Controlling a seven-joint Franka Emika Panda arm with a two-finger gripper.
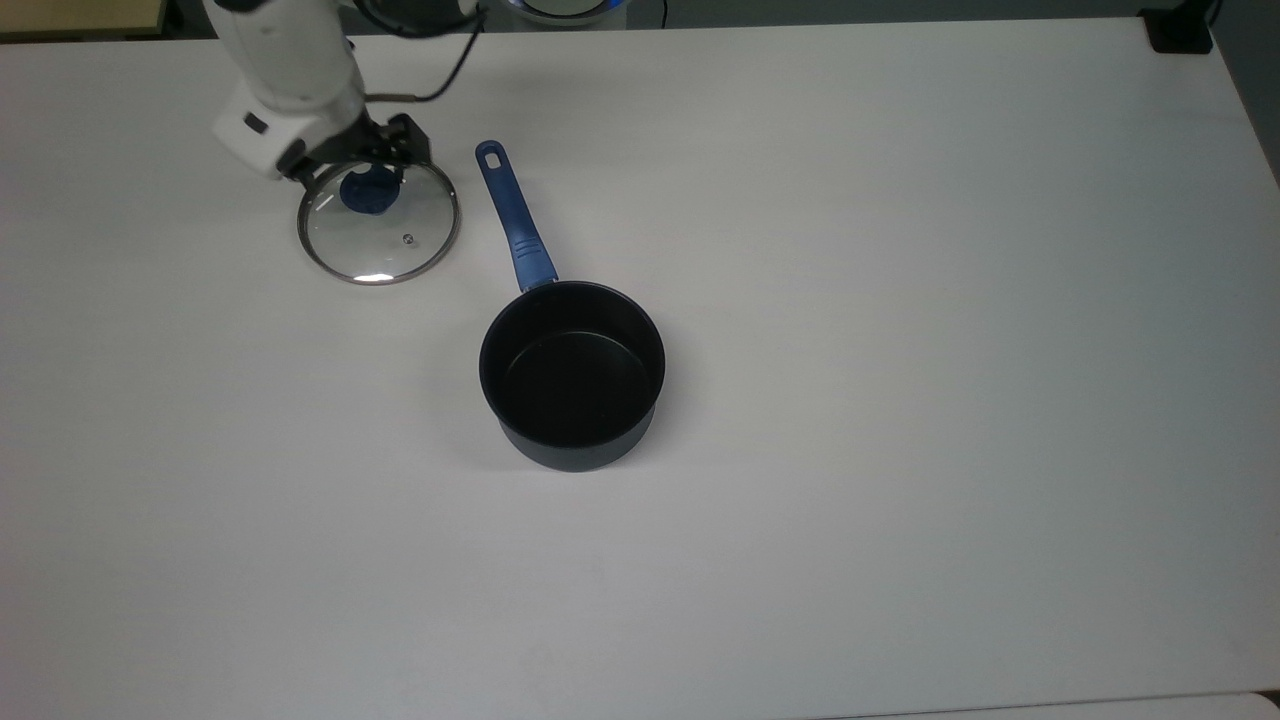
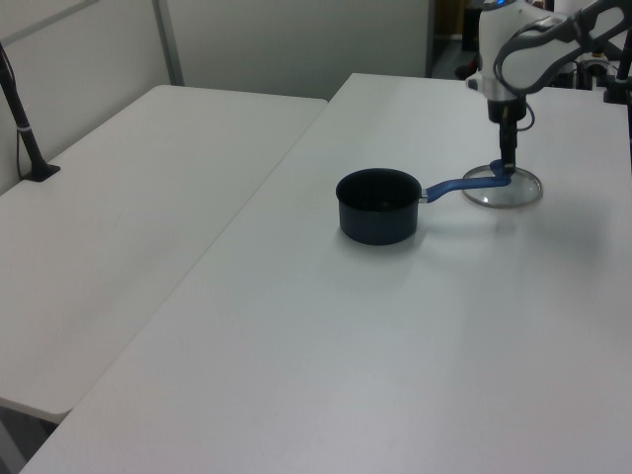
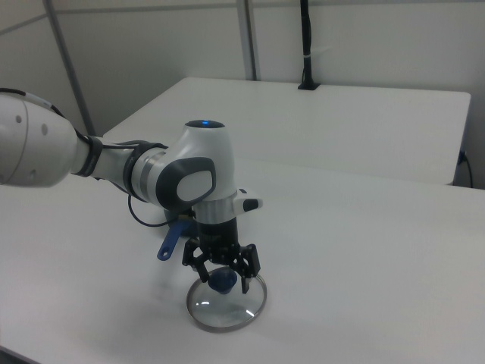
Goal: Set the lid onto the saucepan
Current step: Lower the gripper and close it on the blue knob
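Note:
The glass lid point(image 1: 385, 240) lies flat on the white table point(image 1: 900, 300), its blue knob point(image 1: 368, 194) up. My gripper point(image 1: 358, 170) stands straight above the knob, open, with a finger on each side of it; the right view shows the fingers point(image 3: 245, 279) spread around the knob point(image 3: 222, 283) and not touching it. The dark saucepan point(image 1: 572, 375) stands upright and empty to the top view's lower right of the lid, its blue handle point(image 1: 515, 220) pointing toward the lid's side. In the left view the gripper point(image 2: 510, 163) hangs over the lid point(image 2: 509, 193) behind the saucepan point(image 2: 377, 204).
A second white table point(image 2: 128, 197) adjoins on the left view's left, with a black post point(image 2: 25, 128) on it. Black equipment point(image 1: 1180, 30) sits at the top view's upper right corner. My white arm point(image 3: 114, 167) reaches in from the right view's left.

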